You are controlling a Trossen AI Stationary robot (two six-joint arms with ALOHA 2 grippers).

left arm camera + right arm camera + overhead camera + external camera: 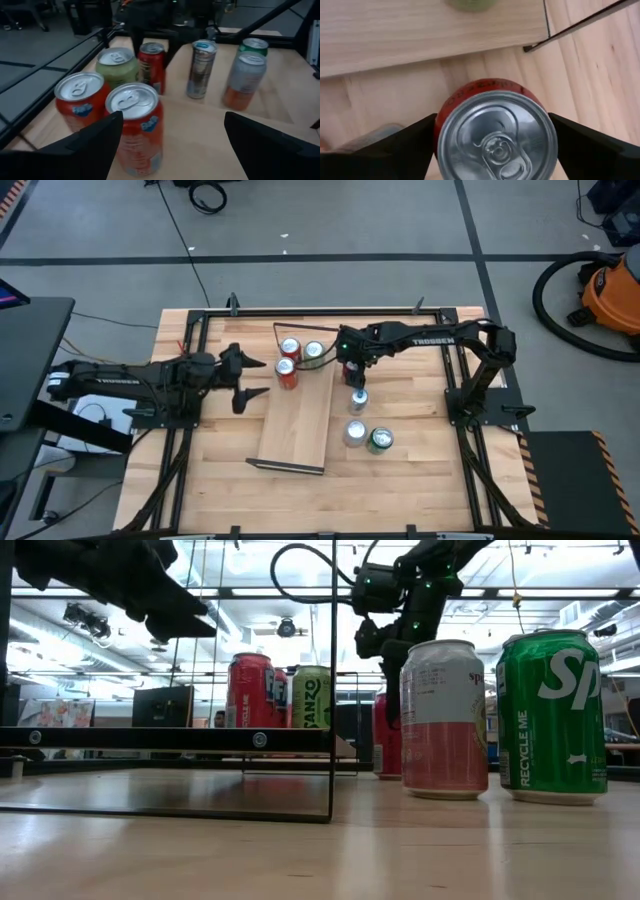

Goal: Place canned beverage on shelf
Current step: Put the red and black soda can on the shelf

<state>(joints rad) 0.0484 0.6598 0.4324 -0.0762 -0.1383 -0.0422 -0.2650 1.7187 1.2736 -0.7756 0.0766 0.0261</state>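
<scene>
A: Nearest stock?
B: Green can [551, 715], pink-and-white can [444, 718], on the tabletop [420, 480].
A: Further back?
B: Right gripper [492, 131], fingers spread around a red can [495, 137], just beside the shelf [298, 420]. Left gripper [248, 380], fingers spread, empty.

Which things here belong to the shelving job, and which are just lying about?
Job: shelf; red can under the right gripper; three cans on the shelf; three cans beside it; left gripper waiting, open.
Lying about: orange vacuum; floor cable.
</scene>
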